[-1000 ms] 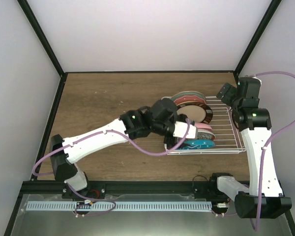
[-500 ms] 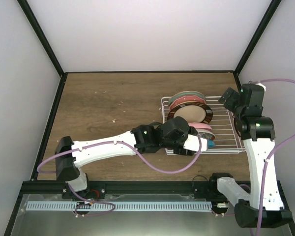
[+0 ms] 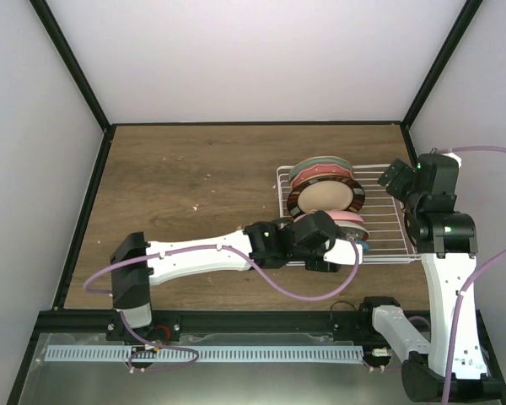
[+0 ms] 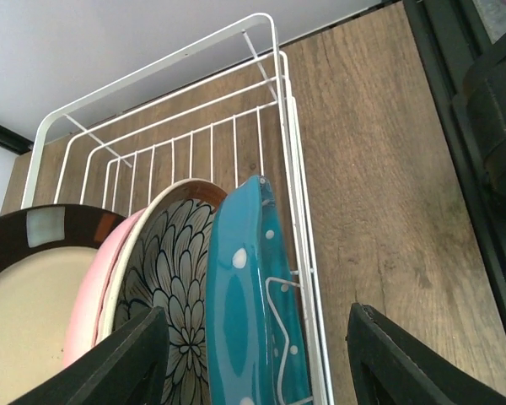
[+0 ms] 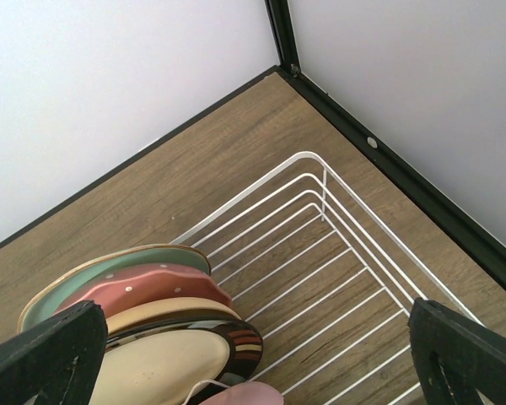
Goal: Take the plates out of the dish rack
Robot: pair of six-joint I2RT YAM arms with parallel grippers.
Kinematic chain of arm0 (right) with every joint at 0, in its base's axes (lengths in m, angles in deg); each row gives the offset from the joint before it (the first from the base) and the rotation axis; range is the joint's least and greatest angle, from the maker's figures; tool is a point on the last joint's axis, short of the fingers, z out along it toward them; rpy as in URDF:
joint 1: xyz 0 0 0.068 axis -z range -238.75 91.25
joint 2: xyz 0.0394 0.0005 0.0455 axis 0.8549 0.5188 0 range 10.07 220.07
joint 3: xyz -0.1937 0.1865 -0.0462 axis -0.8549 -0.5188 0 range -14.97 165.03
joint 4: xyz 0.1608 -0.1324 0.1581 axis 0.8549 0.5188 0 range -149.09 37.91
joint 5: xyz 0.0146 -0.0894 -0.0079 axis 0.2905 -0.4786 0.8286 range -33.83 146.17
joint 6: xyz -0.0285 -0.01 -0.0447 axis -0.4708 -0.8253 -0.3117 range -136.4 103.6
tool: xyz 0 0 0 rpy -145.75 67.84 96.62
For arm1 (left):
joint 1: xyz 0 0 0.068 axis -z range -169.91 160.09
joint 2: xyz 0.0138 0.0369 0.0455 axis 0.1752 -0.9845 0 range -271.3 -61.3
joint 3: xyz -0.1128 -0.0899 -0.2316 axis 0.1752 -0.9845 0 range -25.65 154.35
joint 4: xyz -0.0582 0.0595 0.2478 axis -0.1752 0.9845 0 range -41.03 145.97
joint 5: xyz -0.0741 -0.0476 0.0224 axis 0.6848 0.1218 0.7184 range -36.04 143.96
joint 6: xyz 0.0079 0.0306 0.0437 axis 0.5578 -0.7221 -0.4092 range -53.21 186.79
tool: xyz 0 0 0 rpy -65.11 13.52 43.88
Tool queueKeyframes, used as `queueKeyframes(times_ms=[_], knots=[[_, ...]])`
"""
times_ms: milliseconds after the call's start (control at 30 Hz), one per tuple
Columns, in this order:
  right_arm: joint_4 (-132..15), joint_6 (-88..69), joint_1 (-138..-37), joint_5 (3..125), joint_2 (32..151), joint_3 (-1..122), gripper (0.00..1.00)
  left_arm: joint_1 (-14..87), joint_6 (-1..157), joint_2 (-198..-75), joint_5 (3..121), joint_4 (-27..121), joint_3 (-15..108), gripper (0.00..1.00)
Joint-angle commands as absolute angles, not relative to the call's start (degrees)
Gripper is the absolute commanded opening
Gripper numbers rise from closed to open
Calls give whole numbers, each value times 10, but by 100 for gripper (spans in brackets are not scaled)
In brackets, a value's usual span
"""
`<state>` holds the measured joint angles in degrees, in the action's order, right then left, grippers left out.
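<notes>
Now that your left gripper (image 4: 257,319) has swung to the near end of the dish rack (image 4: 287,126), you are straddling the teal plate (image 4: 249,287) with jaws narrowed but not gripping, readying its removal.

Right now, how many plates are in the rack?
6, in one row in the rack, far to near: green, red dotted, dark-rimmed, pink, petal-patterned, teal. Others may be hidden.
</notes>
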<state>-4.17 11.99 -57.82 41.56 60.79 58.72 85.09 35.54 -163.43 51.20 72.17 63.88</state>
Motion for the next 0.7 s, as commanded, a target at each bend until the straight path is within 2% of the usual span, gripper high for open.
queueKeyframes(times_ms=[0, 267, 367, 467, 667], knots=[[-36, 127, -575, 403, 604, 592, 100, 854, 360, -1661, 486, 698, 644, 60], [-34, 125, -575, 400, 605, 601, 100, 853, 359, -1705, 446, 686, 664, 59], [-34, 122, -575, 395, 608, 611, 100, 853, 357, -1719, 435, 688, 673, 53], [-36, 112, -575, 387, 614, 623, 100, 854, 355, -1727, 421, 685, 675, 44], [-38, 103, -575, 369, 615, 635, 100, 854, 348, -1736, 402, 681, 677, 13]])
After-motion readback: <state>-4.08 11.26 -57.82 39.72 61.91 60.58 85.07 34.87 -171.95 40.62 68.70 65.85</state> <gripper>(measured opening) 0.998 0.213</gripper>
